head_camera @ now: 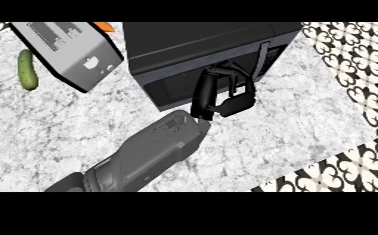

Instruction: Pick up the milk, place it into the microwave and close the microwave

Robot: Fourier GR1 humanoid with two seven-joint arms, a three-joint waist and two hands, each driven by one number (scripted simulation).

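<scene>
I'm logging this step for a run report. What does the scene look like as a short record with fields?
microwave: dark microwave at the counter's back, door looks shut
left hand: left hand open, against the microwave's front
right hand: not in view
milk: not visible
other items: cucumber at far left; grey printed box left of the microwave; orange item behind the box

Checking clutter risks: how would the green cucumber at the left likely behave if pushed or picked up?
The cucumber is long and rounded, lying flat on the counter, so a sideways nudge would probably roll it. It looks nearly straight, so likely stiff, not floppy. Its smooth skin may slip.
</scene>
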